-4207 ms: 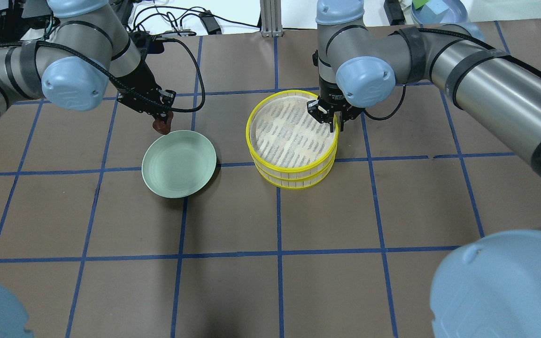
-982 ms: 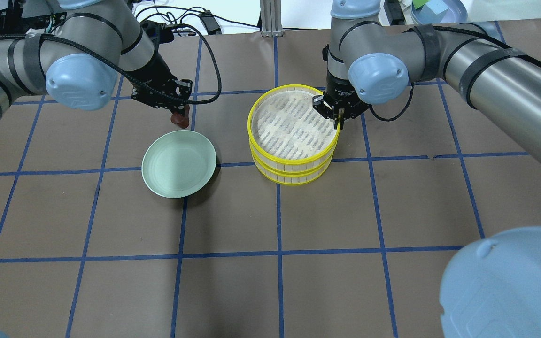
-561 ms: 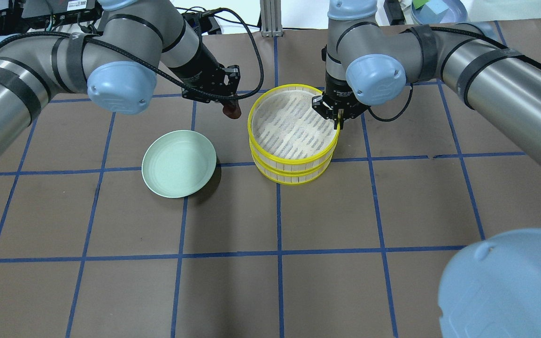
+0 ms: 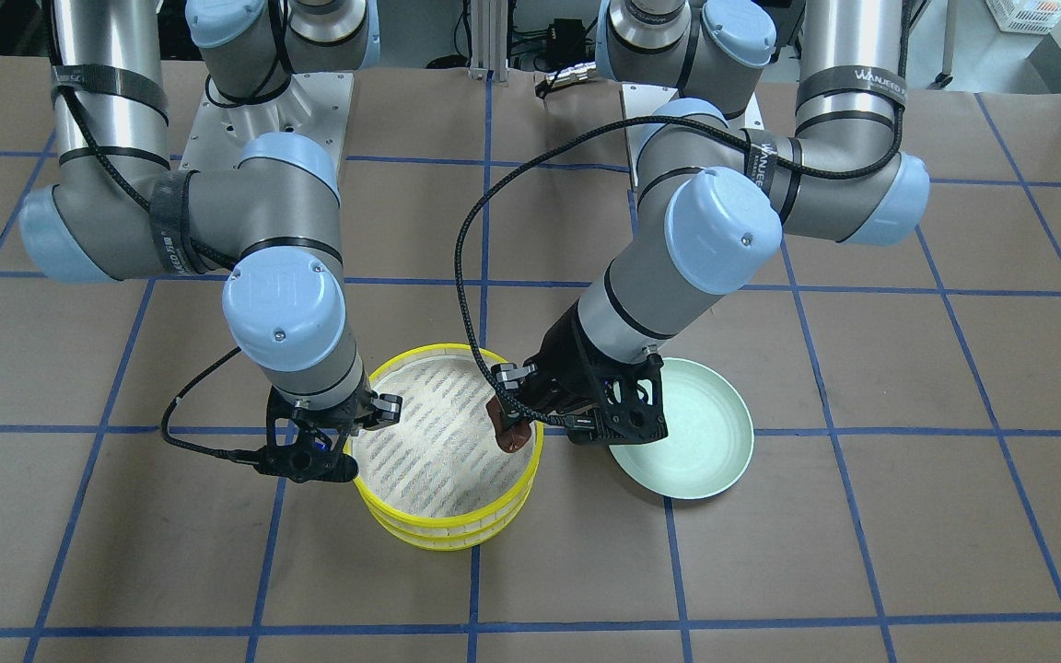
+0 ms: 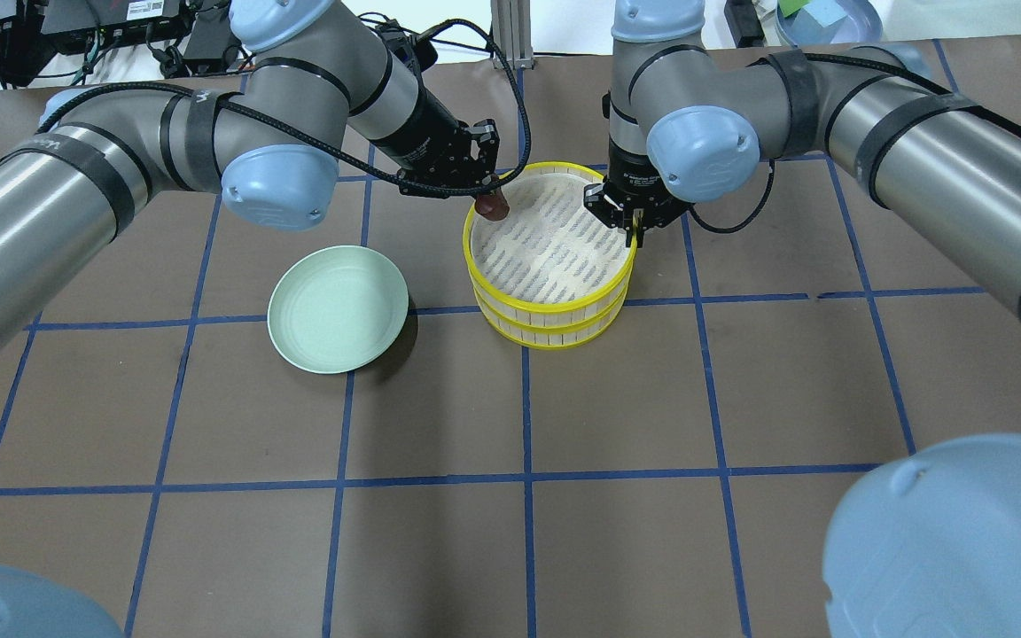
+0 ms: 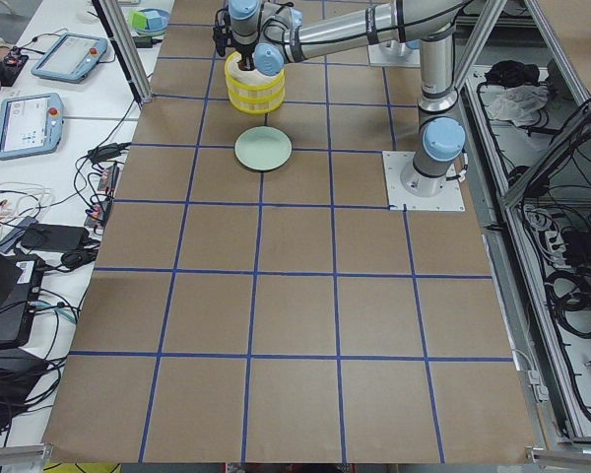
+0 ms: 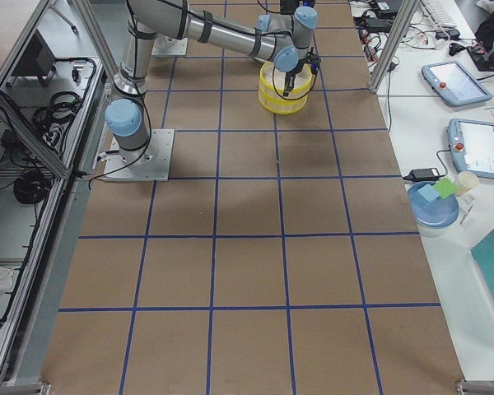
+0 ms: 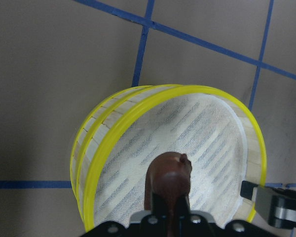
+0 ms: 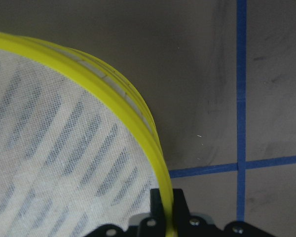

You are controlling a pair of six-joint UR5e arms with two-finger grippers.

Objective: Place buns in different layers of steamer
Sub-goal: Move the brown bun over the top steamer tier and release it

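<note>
— What covers the worktop [image 5: 440, 549]?
— Brown paper, ruled into squares by blue tape. A pale green plate [image 5: 338, 308] sits over one crossing of the tape.
— And beyond its edge?
— Two teach pendants [image 7: 480, 148] on a white bench, near a blue bowl [image 7: 418, 212] holding coloured blocks. Cables [image 6: 103, 163] trail along the opposite side.

Open mesh in top steamer tray [image 5: 555, 252]; right claw [image 5: 634, 234] on rim

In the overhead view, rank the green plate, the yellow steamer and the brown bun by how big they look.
1. steamer, largest
2. green plate, somewhat smaller
3. brown bun, by far the smallest
</note>
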